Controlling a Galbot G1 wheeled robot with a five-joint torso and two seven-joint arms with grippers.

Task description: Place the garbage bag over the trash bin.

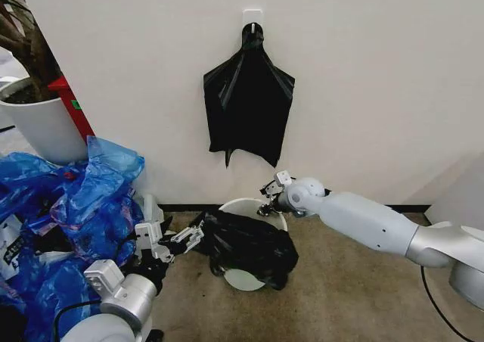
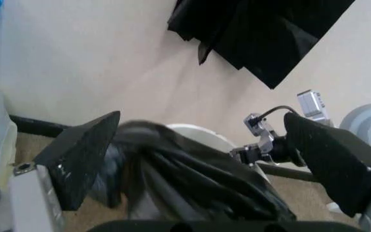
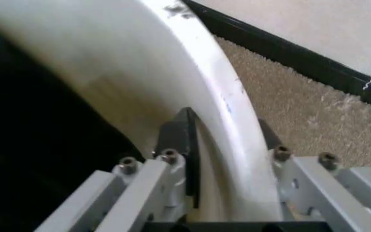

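Note:
The trash bin (image 1: 240, 204) is a small white bucket on the carpet by the wall, standing upright. The glossy black garbage bag (image 1: 249, 244) lies crumpled across its front and over part of the mouth. My right gripper (image 1: 267, 198) is at the bin's back rim. In the right wrist view the gripper (image 3: 224, 121) straddles the white rim (image 3: 192, 72), one finger inside and one outside, shut on it. My left gripper (image 1: 192, 238) is at the bag's left edge. In the left wrist view the gripper (image 2: 202, 123) stands open, with the bag (image 2: 198, 179) lying beyond its empty pads.
A flat black bag (image 1: 248, 100) hangs from a hook on the wall above the bin. Translucent blue bags (image 1: 83, 206) are piled at the left, behind my left arm. A white plant pot (image 1: 41, 122) stands at the far left. Bare carpet (image 1: 355, 296) lies to the right.

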